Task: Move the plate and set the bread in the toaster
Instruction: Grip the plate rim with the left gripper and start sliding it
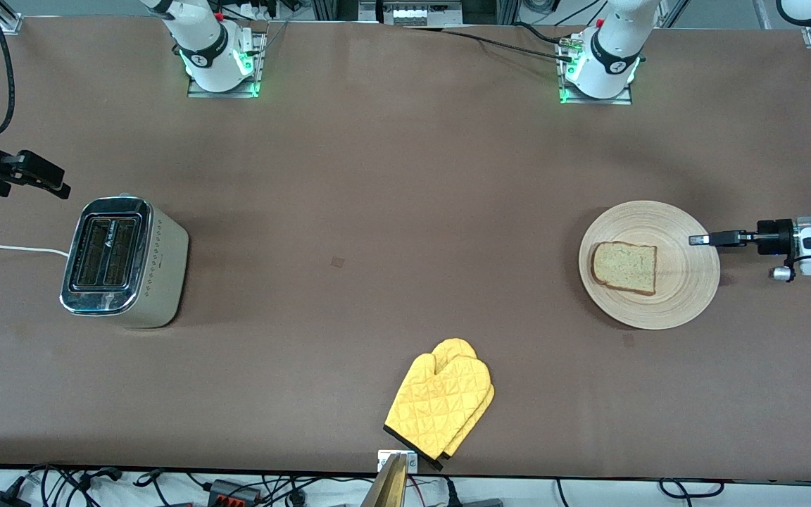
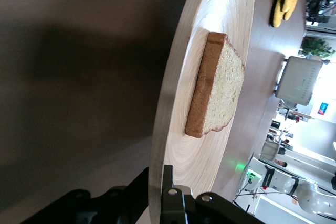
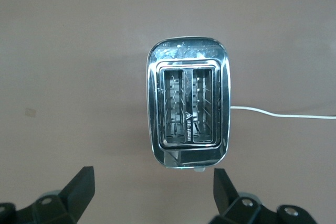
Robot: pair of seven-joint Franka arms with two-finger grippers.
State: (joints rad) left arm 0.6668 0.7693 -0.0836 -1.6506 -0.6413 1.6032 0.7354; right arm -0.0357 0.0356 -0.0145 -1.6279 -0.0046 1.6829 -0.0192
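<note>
Wooden plate [image 1: 687,296], bread [image 1: 624,267] on it, was pinched at its rim by the left gripper [image 1: 695,240]; right gripper [image 3: 152,195] hung wide-fingered above the toaster [image 1: 124,262].

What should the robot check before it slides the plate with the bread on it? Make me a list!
1. Left end effector pinched on the plate rim: ok, shut on the edge.
2. Bread lying flat on the plate: ok.
3. Toaster slots empty: ok, both dark and clear.
4. Right end effector ready: ok, open, above the table near the toaster.
5. Yellow oven mitt out of the way: ok, nearer the front camera than the plate.
6. Grip firm enough to drag: cannot tell.
</note>
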